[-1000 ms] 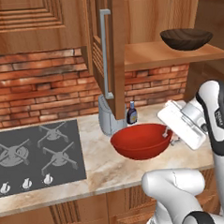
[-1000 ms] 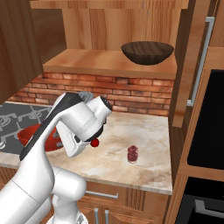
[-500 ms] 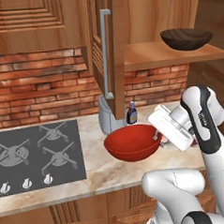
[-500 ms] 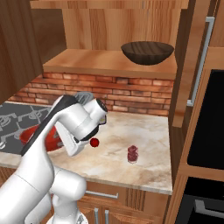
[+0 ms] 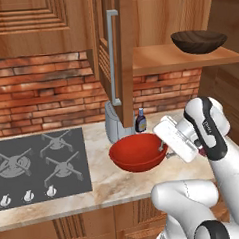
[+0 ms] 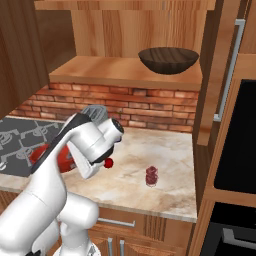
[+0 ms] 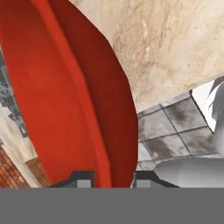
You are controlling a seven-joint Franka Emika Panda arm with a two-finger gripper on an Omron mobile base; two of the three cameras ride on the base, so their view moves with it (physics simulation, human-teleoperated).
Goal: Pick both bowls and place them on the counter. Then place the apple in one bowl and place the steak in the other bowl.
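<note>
The glossy red bowl (image 5: 137, 153) hangs low over the beige marble counter (image 5: 120, 184), just right of the stovetop. My gripper (image 5: 162, 149) is shut on its right rim. In the hand view the red bowl (image 7: 65, 96) has its rim running down between the two finger tips of the gripper (image 7: 111, 178). The dark brown bowl (image 5: 199, 40) sits up on the wooden shelf (image 5: 188, 57). The small dark red apple (image 6: 108, 162) lies on the counter beside my arm. The mottled steak (image 6: 151, 175) lies further right on the counter. Whether the red bowl touches the worktop I cannot tell.
A dark grey stovetop (image 5: 39, 164) with knobs takes up the counter's left part. A grey appliance (image 5: 113, 126) and a small dark bottle (image 5: 140, 121) stand against the brick wall behind the red bowl. An open cabinet door (image 5: 115, 56) hangs above them.
My gripper has carried the red bowl down and to the left, closer to the counter near the stovetop. The brown bowl, apple and steak have stayed put.
</note>
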